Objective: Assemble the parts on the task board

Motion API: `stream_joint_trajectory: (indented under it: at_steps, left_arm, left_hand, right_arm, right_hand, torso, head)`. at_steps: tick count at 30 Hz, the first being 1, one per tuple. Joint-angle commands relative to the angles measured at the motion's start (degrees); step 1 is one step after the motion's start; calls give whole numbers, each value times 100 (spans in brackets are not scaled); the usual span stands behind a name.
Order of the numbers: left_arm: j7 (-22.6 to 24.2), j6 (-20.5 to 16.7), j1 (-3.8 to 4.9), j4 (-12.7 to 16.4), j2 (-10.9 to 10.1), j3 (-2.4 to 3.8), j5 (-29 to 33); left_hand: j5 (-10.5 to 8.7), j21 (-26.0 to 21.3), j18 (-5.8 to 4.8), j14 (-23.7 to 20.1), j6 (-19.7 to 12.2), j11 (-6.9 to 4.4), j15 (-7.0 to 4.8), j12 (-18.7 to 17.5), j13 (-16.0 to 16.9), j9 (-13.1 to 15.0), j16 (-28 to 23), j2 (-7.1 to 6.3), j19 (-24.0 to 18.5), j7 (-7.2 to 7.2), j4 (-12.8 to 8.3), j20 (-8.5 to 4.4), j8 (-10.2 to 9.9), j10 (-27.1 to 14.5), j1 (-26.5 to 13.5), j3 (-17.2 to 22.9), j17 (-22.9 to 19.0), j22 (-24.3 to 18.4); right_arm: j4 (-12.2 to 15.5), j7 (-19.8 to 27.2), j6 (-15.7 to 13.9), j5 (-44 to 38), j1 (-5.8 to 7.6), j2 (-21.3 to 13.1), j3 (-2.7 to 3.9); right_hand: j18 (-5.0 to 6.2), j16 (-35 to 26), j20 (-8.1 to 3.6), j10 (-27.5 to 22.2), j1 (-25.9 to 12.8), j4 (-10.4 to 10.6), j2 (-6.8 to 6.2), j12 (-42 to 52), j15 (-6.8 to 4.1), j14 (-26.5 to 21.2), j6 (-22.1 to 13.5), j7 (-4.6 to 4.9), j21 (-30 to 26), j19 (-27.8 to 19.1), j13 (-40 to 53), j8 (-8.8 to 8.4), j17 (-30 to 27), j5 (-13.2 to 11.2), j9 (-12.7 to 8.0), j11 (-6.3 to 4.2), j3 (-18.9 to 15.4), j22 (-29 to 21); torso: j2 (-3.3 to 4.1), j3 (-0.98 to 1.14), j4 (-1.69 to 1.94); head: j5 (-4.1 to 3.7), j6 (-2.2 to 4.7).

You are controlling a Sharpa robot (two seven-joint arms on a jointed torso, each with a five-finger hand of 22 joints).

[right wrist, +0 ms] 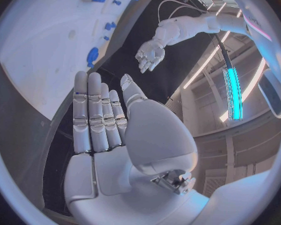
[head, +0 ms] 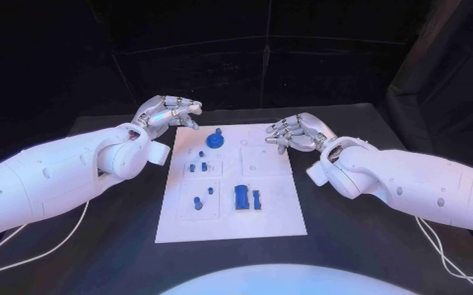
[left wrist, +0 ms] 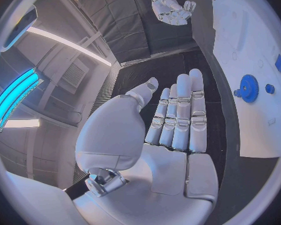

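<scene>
Matt white task board point(head: 230, 220), glossy blue plastic parts point(head: 241, 197)

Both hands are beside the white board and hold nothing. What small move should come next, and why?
Probably the left hand should move toward the blue gear at the far end of the task board and lower onto it. Both it and the right hand hold nothing, with fingers extended, off the board's edges, and the gear lies closest to the left hand.

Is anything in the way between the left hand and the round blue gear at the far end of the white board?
Nothing visible. The left hand hovers open beside the white task board, holding nothing; only bare board lies between it and the round blue gear.
</scene>
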Motion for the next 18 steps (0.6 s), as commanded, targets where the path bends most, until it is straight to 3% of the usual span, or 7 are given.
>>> stream_joint_trajectory:
  at_steps: [1,5,7,10,14,15,18]
  left_arm:
    - [257,132,-25,-161,53,7,312]
    - [476,354,-72,-404,137,9,578]
    - [571,306,-101,-546,211,11,704]
    - [622,165,-139,-728,310,13,852]
    - [624,24,-179,-913,443,15,1044]
    - [366,112,-173,-854,406,8,650]
    - [372,44,-182,-808,398,20,648]
  left_hand:
    - [-7,-352,2,-214,50,8,84,-153,-45,-9,-666,9,-265,-19,-10,81,-13,88,-4,-51,-297,-240]
    - [2,-1222,-165,-927,-122,181,432,-530,-62,-39,-1749,22,-1331,-45,-27,331,-199,-56,62,-57,-774,-755]
    - [-21,-1519,-207,-1166,-221,360,611,-785,-58,-40,-2176,9,-1675,-122,-30,465,-312,-283,65,-121,-983,-955]
    - [-15,-1766,-161,-1301,-274,386,695,-1069,-48,-36,-2628,19,-1904,-94,-45,605,-432,-504,94,-232,-1214,-1163]
    - [-22,-1939,-37,-1193,-222,410,725,-1229,-49,-31,-2938,90,-2035,-69,-52,743,-511,-452,137,-314,-1379,-1347]
    - [-287,-2478,-393,-2701,-1885,84,439,-1490,-407,-410,-3396,399,-3292,-368,220,283,-1065,-2059,-2033,-849,-1583,-1794]
    - [-287,-2478,-393,-2932,-2168,40,387,-1552,-407,-410,-3503,399,-3536,-401,220,210,-1065,-2341,-2371,-969,-1633,-1889]
  right_arm:
    - [-446,907,707,1677,72,179,80]
    - [-1155,1050,1117,2060,118,524,189]
    - [-1466,1128,1241,2211,127,693,226]
    - [-1831,1216,1390,2355,134,905,281]
    - [-2155,1270,1606,2483,137,1086,332]
    - [-2064,953,1126,2037,124,1043,321]
    - [-2006,972,1057,2082,126,1028,316]
  right_hand:
    - [25,-876,188,29,104,-118,29,-389,201,-496,41,48,-760,-410,-500,-163,-521,-205,-110,136,19,-439]
    - [-43,-1912,542,-248,-22,-317,-13,-920,615,-1167,4,33,-1685,-847,-1159,-484,-1312,-402,-304,366,-132,-971]
    - [-19,-2165,687,-255,-119,-432,32,-1052,662,-1215,55,25,-2055,-953,-1415,-617,-1648,-400,-401,398,-217,-1182]
    - [74,-2413,793,-201,-256,-614,130,-1201,706,-1069,131,20,-2454,-867,-1754,-751,-2073,-405,-552,413,-345,-1416]
    - [84,-2409,725,-196,-542,-584,249,-1310,631,-532,154,128,-2665,-524,-1984,-753,-2315,-555,-687,442,-552,-1447]
    - [-295,-2825,304,-1928,-2739,-379,-215,-1669,397,-2438,-1422,-237,-3012,-2179,-2350,-1117,-2487,-859,-1110,135,-284,-1820]
    - [-295,-2825,221,-2208,-3157,-348,-215,-1669,352,-2712,-1698,-266,-3084,-2421,-2350,-1117,-2927,-859,-1110,89,-260,-1820]
  torso:
    - [-146,-16,-67]
    - [-205,-5,-99]
    - [-248,-2,-93]
    - [-296,8,-70]
    - [-321,18,-17]
    - [-272,7,-63]
    - [-252,10,-47]
  head:
    - [30,224]
    - [41,414]
    - [37,532]
    - [48,674]
    - [62,787]
    - [53,720]
    - [78,755]
